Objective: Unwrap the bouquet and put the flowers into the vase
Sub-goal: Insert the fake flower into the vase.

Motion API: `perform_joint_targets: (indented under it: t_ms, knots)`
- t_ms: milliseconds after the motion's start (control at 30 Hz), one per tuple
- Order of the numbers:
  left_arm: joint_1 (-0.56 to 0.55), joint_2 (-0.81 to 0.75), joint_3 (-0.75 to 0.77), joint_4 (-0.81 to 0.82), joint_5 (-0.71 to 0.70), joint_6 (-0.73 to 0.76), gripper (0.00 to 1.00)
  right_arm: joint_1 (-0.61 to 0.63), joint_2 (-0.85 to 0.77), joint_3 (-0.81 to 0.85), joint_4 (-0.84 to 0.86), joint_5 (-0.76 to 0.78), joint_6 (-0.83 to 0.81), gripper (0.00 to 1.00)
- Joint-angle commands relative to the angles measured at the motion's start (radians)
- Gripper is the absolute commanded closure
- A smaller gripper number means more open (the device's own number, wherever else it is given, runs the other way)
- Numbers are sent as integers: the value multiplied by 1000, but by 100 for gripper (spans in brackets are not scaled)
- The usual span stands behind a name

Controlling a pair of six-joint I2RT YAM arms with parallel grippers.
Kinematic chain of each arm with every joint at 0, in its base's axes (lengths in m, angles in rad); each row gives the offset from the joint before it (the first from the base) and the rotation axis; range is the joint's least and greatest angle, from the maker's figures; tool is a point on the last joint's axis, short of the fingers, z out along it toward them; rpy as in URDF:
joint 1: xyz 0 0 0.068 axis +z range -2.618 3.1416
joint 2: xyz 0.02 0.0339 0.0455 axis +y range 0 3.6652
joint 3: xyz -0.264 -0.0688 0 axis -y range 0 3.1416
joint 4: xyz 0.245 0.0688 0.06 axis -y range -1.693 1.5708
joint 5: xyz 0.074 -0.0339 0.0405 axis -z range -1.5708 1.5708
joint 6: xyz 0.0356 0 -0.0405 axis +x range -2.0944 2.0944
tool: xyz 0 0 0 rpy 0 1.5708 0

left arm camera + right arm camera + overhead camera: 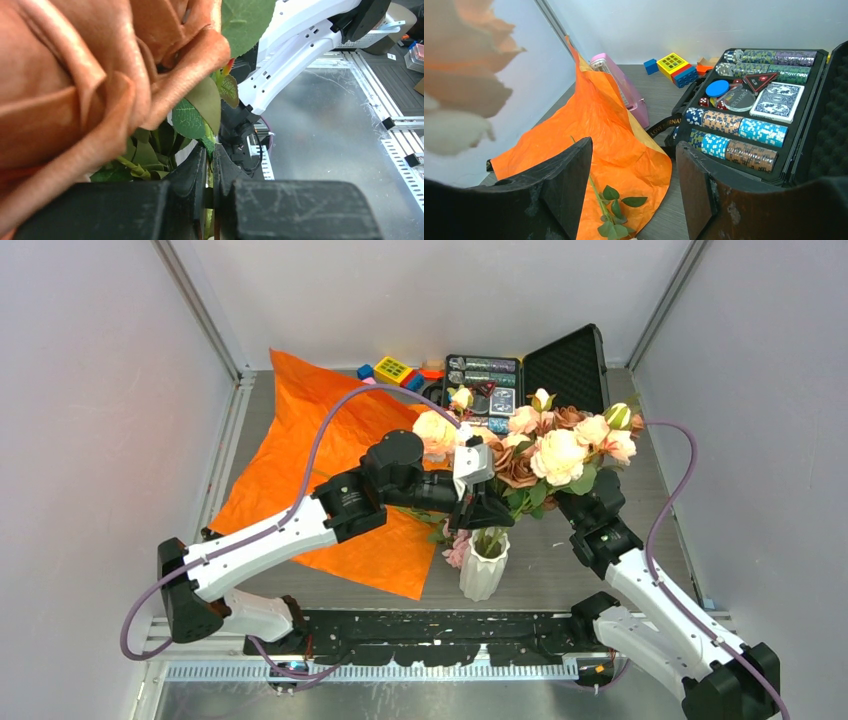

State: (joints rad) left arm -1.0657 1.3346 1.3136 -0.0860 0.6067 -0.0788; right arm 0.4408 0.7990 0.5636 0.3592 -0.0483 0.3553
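— What are the flowers [545, 445] made of?

— Cloth, by the look. In the left wrist view a brownish-peach rose fills the upper left of the frame, its petals finely woven and softly folded, with veined, matte green leaves under it. From above the heads are rounded, in pink, peach and cream with a few brown, bunched into a loose dome.

— And the vase [484, 568]?

— White and ribbed, with fluted sides and a wavy rim. It stands upright on the grey table [570, 560] near the arms' bases. The green stems run down to its mouth; how deep they sit I cannot tell.

— The wrapping?

— The orange paper [320, 460] lies spread out and crinkled on the left, off the bunch. In the right wrist view a leafy green sprig [613, 206] lies on it, with a pink wedge-shaped object [624, 85] behind.

— The jaws?

— The left gripper [210, 172] is clenched on the stems. Its scuffed black fingers are pressed nearly together with only a thin green strip between them, directly above the vase and under the flower heads. The right gripper [633, 145] stands released, jaws wide, nothing between them. It sits under the right side of the blooms, facing the paper and an open foam-lined case [749, 100] of striped poker chips, with coloured toy blocks [671, 65] beyond.
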Motion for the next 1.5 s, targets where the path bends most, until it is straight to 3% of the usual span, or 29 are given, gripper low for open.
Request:
perform_joint_targets:
  t_ms: [0, 400, 567, 967, 1200, 1467]
  knots:
    - [1, -58, -34, 80, 11, -21, 100, -4, 2, 7, 59, -7, 7, 33]
    - [2, -78, -121, 80, -10, -65, 94, -4, -5, 12, 48, -13, 6, 33]
    - [2, -91, -141, 80, -15, -73, 75, -4, -2, 6, 50, -13, 10, 33]
    - [2, -152, -205, 69, -28, -85, 44, -4, -6, 4, 49, -15, 14, 32]
    - [1, -191, -202, 2, -15, -69, 32, -4, -4, 4, 50, -16, 16, 32]
    - [6, -222, -120, -262, -27, 31, 22, -4, -3, 5, 47, -18, 16, 32]
